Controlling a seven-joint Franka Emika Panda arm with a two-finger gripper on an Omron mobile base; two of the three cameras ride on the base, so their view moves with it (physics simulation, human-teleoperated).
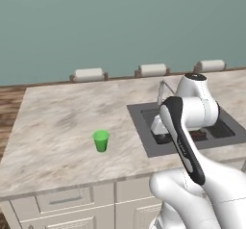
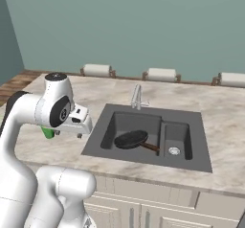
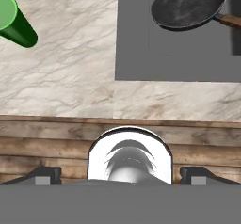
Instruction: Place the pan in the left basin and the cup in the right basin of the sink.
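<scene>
You are hovering an open, empty gripper (image 2: 81,125) over the counter (image 1: 57,127) while the cup (image 1: 101,141) is standing beside the sink (image 2: 201,141), pan (image 2: 130,139) already lying in the left basin (image 2: 119,121); a careless approach is risking tipping the cup.

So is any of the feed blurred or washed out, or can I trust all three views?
Left base view: even, flat light, small green plastic cup sharp. Right base view: round black frying pan crisp in the dark grey sink, no glare. Hand view: wide-angle stretch, cup looks tipped, no blur.
</scene>
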